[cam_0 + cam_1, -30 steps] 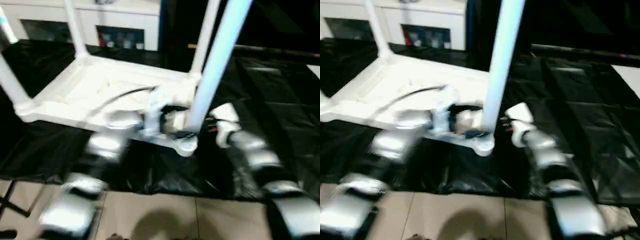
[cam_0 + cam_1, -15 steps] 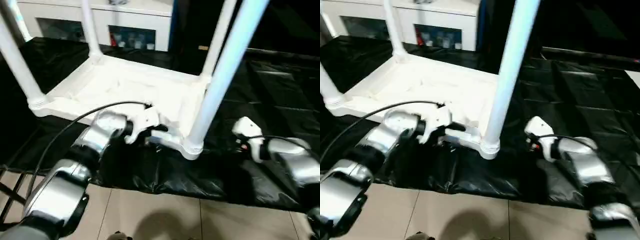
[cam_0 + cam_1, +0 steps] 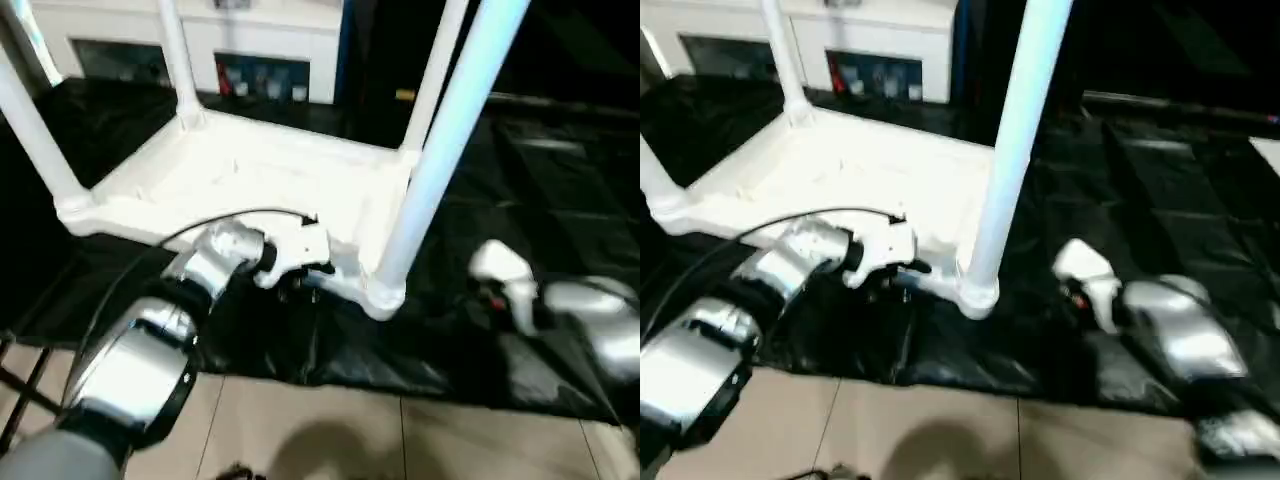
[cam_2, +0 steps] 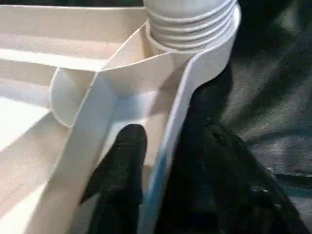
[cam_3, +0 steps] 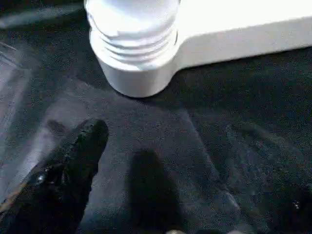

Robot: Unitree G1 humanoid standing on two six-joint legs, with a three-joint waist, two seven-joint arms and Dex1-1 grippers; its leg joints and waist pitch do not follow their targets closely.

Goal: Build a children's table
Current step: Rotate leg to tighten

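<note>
The left gripper (image 4: 161,165) pinched the children's table (image 3: 250,170) rim; right gripper (image 5: 195,180) gaped beside it. Flipping upright likely followed.

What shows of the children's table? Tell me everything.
The children's table is all white, looks like plastic, and lies upside down on the black cloth, its ribbed underside up. Four tapered tube legs stand up from round corner sockets; the near leg sits in a ridged collar. The left gripper straddles the near rim beside that socket, one finger on each side. The right gripper is open, clear of it.
</note>
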